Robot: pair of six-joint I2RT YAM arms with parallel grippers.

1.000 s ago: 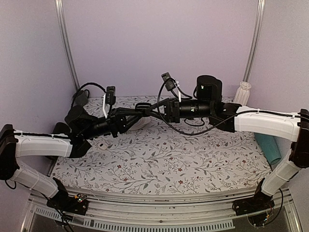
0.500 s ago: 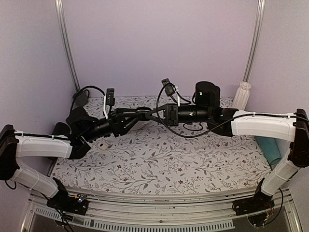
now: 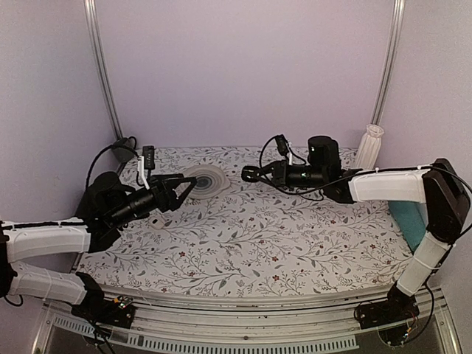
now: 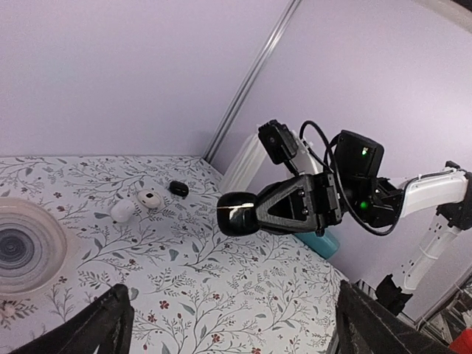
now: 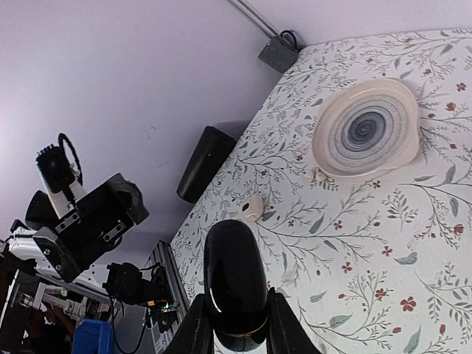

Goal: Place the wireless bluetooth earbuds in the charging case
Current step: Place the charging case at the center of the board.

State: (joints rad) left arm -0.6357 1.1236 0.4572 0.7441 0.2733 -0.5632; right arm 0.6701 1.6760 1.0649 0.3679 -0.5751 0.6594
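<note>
The charging case (image 5: pixel 234 276) is seen as a glossy black, rounded pebble, clamped at one end in the right tool (image 5: pixel 236 313). It is held pointing straight out from the tool and raised well clear of the table (image 5: pixel 354 243). A thin seam is visible near the gripped end.

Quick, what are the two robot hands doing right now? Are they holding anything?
Left gripper: open, holding nothing.
Right gripper: closed on the black charging case.
</note>
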